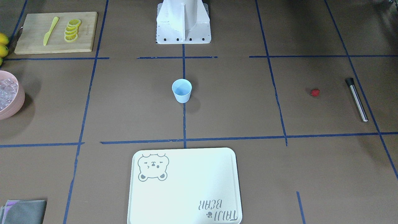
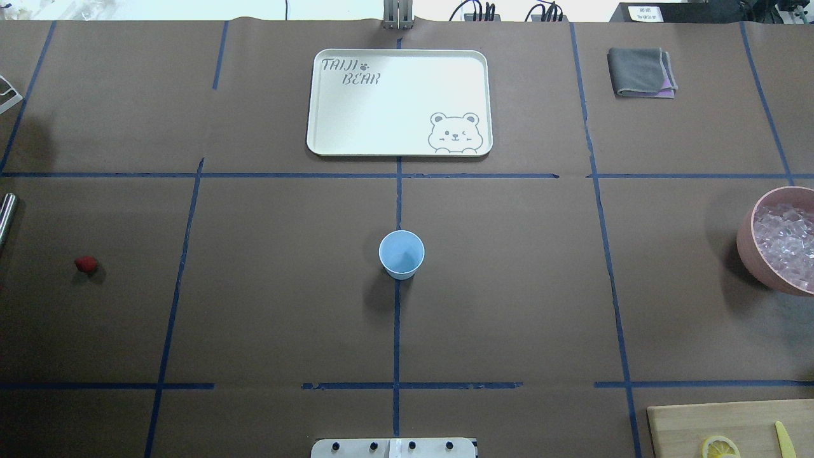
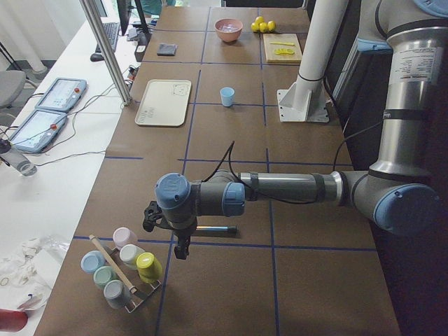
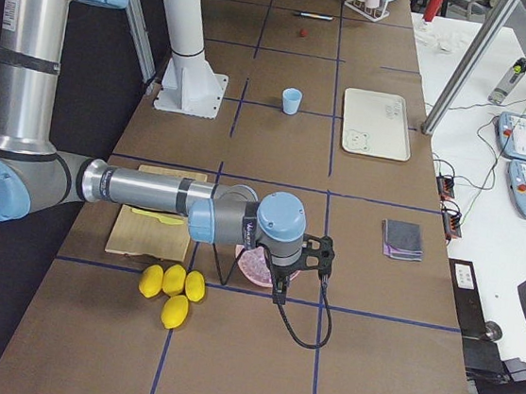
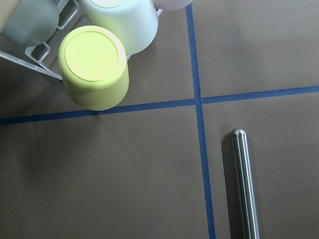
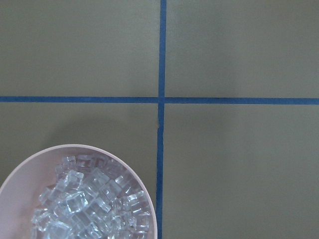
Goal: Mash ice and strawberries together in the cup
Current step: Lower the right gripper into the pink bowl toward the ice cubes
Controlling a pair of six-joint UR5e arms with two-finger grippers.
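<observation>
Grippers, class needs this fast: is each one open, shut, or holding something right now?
Left gripper: open, holding nothing.
Right gripper: open, holding nothing.

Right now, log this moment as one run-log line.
mashing: not begun | cup: empty, upright, table centre | strawberry: loose on table | ice: in pink bowl | metal rod: lying on table
</observation>
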